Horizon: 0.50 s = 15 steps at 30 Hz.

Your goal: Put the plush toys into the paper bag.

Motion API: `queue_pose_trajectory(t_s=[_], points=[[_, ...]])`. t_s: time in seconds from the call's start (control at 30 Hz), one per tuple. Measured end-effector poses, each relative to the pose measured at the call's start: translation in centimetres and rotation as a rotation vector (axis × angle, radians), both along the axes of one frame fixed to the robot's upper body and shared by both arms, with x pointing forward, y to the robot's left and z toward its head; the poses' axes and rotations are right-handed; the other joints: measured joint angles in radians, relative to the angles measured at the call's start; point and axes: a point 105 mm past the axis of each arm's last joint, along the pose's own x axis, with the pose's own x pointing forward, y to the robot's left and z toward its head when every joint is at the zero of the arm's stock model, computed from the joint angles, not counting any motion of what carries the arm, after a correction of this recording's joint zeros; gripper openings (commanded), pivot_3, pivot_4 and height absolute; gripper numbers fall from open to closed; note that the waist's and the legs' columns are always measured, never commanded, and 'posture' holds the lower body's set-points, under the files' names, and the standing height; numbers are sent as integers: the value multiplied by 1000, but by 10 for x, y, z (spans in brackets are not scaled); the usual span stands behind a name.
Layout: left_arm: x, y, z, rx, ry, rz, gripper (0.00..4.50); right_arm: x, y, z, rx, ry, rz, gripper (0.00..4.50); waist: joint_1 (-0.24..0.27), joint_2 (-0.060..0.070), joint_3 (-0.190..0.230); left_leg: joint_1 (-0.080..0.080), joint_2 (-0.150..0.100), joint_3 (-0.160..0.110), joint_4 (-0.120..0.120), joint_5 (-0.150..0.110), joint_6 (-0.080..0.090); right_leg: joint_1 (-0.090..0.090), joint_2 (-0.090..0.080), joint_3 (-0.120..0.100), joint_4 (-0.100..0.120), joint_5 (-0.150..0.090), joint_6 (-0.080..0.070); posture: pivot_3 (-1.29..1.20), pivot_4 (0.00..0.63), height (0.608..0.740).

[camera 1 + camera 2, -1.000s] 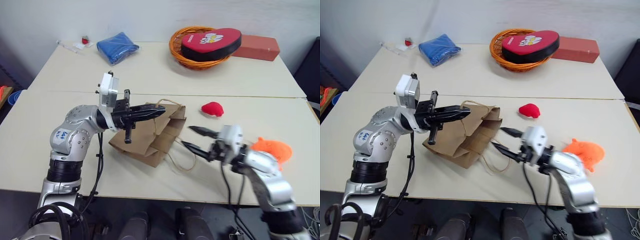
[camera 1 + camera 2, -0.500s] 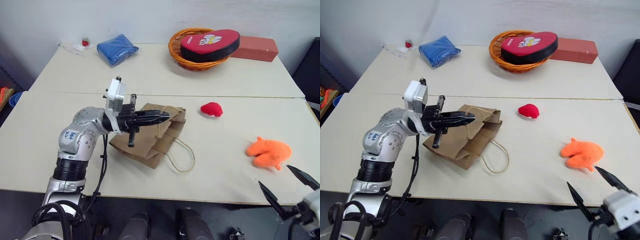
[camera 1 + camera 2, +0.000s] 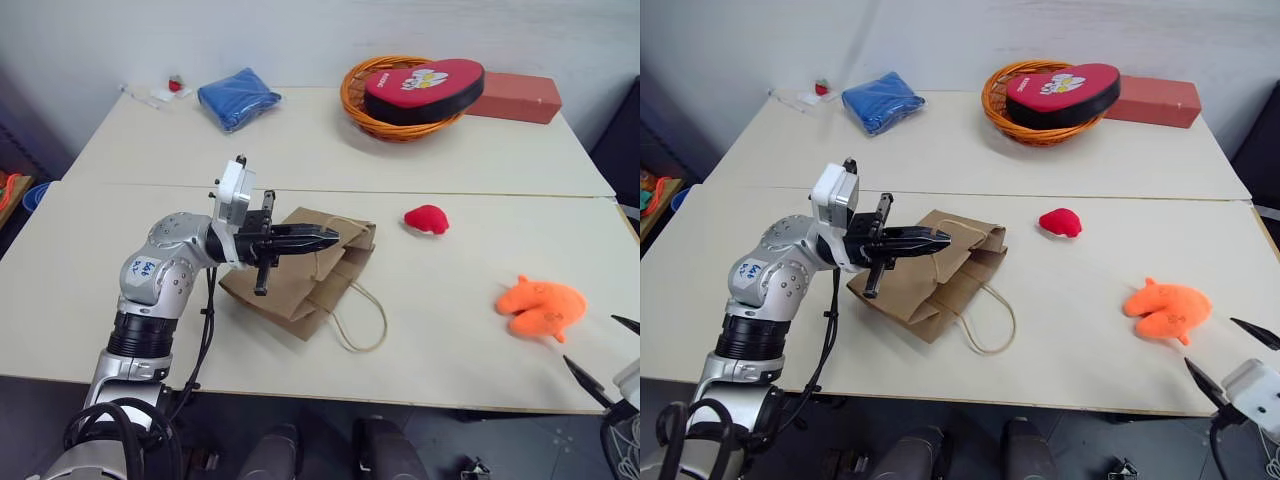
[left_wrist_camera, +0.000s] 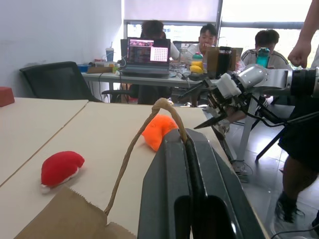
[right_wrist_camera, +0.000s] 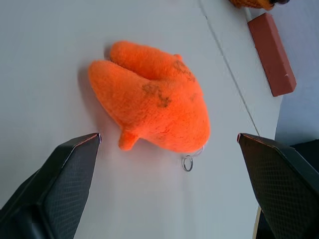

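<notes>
Left claw [image 3: 325, 238] clamped on a cord handle of the paper bag [image 3: 300, 275], bench centre. Right claw [image 3: 1232, 352] gapes wide at five o'clock, just beside the orange toy [image 3: 1167, 309]; red toy [image 3: 426, 219] lies apart.

heart cushion [image 3: 423, 85] in orange basket [image 3: 352, 98], blue cloth [image 3: 236, 97] nearby.

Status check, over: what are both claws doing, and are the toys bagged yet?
Left gripper shut on bag handle. Right gripper open near orange toy. Red toy unbagged. Path clear.
</notes>
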Motion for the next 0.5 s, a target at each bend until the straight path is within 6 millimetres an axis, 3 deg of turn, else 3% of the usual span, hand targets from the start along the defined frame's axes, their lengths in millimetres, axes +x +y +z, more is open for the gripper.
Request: queue_pose_trajectory(t_s=[0.13,0.33,0.43,0.5], points=[[0,-1,1,0,-3,8,0,23,-5,-4,-86,64,56,4474,1,0,0,0,3,0,0,0,0,0,2,0,0,0,0,0,150,740],[-1,-1,4,-1,-17,33,0,48,3,-5,-128,75,143,4474,-3,-2,1,0,4,1,2,0,0,0,3,1,-1,0,0,0,150,740],[0,0,3,2,-12,44,0,57,9,-6,-124,69,174,3909,-11,-5,1,0,6,2,2,-1,-1,0,5,2,0,0,0,0,150,740],[0,0,3,2,-13,45,0,61,16,-8,-125,71,199,3197,-18,-5,1,0,7,2,3,-1,-2,0,6,2,0,0,0,0,150,740]])
